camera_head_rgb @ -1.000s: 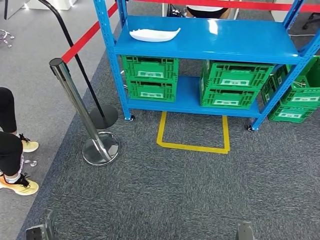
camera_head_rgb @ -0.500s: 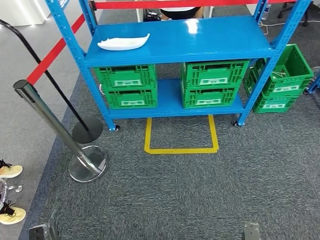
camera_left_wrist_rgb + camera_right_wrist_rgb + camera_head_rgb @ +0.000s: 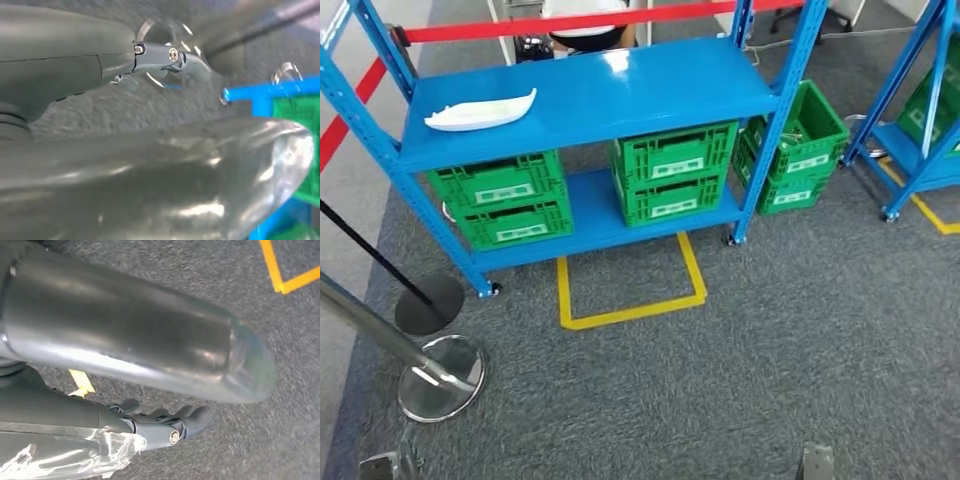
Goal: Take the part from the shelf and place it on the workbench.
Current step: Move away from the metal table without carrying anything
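The fingers of the left hand (image 3: 113,150) hung over grey carpet (image 3: 697,390), a thick grey thumb and a darker finger stretched out side by side with nothing between them, so the hand held nothing and looked open, though the blur hid the remaining fingers. The right hand (image 3: 132,355) hung the same way above the carpet, its thumb long and straight and a darker finger (image 3: 181,422) beside it, apart and empty; a clear wrap covered part of its wrist. From the head view, small grey parts of both arms peeked in at the lower edge, well apart from everything else. Ahead on the carpet lay a yellow tape square (image 3: 629,290), open toward a blue shelf (image 3: 584,95). The part (image 3: 480,110), a long white curved piece, lay flat on the upper board of the shelf near its left end, touched by neither hand. Under that board, on the lower one, stood two stacks of green crates (image 3: 501,198), one left and one right (image 3: 675,172). More green crates (image 3: 792,140) stood on the carpet just beyond the shelf's right post, and a second blue rack (image 3: 916,110) stood farther right. To the left, chrome barrier posts (image 3: 433,375) leaned in view, with red belts (image 3: 569,20) running behind the shelf.
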`<state>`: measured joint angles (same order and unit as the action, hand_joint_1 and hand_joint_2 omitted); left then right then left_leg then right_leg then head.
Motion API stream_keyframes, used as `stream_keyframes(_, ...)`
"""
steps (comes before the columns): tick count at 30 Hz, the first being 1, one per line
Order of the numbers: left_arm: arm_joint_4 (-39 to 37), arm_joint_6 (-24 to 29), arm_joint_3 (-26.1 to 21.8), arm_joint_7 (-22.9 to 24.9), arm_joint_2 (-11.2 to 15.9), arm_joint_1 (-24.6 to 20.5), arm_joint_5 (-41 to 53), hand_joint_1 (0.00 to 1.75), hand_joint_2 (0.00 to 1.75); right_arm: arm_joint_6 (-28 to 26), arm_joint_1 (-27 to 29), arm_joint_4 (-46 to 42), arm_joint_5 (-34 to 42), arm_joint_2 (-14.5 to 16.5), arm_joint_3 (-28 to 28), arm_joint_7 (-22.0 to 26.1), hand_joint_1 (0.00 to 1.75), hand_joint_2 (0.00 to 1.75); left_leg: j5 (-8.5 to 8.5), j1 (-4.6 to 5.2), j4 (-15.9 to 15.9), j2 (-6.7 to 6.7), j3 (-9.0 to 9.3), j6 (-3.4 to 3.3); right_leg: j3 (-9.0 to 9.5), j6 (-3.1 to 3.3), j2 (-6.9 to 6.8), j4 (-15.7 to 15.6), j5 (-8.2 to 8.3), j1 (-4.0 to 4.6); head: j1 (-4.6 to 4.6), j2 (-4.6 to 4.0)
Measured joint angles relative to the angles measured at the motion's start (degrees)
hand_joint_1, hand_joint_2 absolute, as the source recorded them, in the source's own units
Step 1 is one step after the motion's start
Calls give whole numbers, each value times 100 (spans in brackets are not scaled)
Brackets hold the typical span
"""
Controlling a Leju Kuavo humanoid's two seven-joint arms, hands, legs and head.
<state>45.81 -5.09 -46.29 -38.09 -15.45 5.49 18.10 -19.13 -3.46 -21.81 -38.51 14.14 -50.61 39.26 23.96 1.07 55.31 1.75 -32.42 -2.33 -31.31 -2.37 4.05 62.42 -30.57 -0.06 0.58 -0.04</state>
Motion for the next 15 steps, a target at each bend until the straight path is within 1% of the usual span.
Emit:
stream_keyframes(1,3,-3,-5,1,-1,2,1,0,0,0,-18,-2,1,2,-1,2,0,0,20,7,1,-87,54,-7,-166,-20,-203,317,-162,10,33,0)
stream_keyframes(2,3,-6,-8,1,-6,6,2,0,0,1,-32,-4,2,2,-1,2,0,0,63,12,2,-164,89,-16,-402,-33,-308,689,-319,7,52,0)
stream_keyframes(3,3,-7,-9,1,-10,9,3,0,0,0,-31,-7,4,2,-3,2,0,0,103,13,4,-237,119,-13,-618,-45,-351,989,-420,3,53,0)
stream_keyframes(4,3,-7,-9,0,-14,11,3,0,0,-1,-17,-8,5,2,-6,1,0,0,146,12,5,-302,159,-7,-751,-53,-369,1117,-420,1,55,0)
stream_keyframes(5,3,-7,-9,-1,-17,13,3,0,0,-1,0,-9,6,1,-10,1,0,0,194,7,7,-364,212,2,-775,-58,-384,1034,-295,-3,56,0)
stream_keyframes(6,3,-7,-9,-1,-21,14,3,0,0,-1,14,-12,6,-1,-15,1,0,0,247,-1,8,-421,281,19,-684,-70,-422,737,-55,-7,56,0)
stream_keyframes(7,3,-7,-9,-1,-25,16,3,0,0,-1,21,-16,5,-2,-18,1,0,0,309,-3,8,-480,355,44,-540,-82,-517,355,203,-6,57,0)
stream_keyframes(8,4,-7,-14,0,-25,14,4,0,0,1,18,-20,4,1,-20,1,0,0,367,2,16,-533,419,72,-429,-81,-636,22,370,8,62,-1)
stream_keyframes(9,7,-6,-19,0,-25,9,5,0,0,2,8,-25,3,3,-21,-2,0,0,417,21,23,-586,455,99,-341,-45,-724,-198,462,21,64,-1)
stream_keyframes(10,10,-5,-24,1,-22,4,7,0,0,2,1,-31,3,7,-21,-3,0,0,459,46,29,-637,476,113,-314,9,-767,-291,478,28,56,-1)
stream_keyframes(11,13,-5,-28,1,-19,-1,8,0,0,2,-4,-34,2,11,-22,-4,0,0,486,64,35,-671,487,121,-323,73,-738,-298,454,31,49,-1)
stream_keyframes(12,15,-5,-28,0,-17,-4,9,0,0,2,-4,-37,2,11,-23,-5,0,0,503,73,43,-696,488,127,-302,131,-660,-292,464,12,34,0)
stream_keyframes(13,17,-5,-28,0,-14,-7,9,0,0,1,3,-40,2,12,-26,-3,0,0,507,67,106,-654,473,146,-292,157,-597,-300,469,-6,25,0)
stream_keyframes(14,18,-5,-28,1,-15,-11,9,0,0,1,4,-42,-2,13,-27,-3,0,0,516,50,266,-558,395,182,-265,178,-542,-311,461,-21,22,0)
stream_keyframes(15,19,-5,-29,0,-18,-16,9,0,0,2,-2,-43,-10,13,-28,-2,0,0,561,28,535,-448,241,222,-233,198,-487,-330,451,-35,18,0)
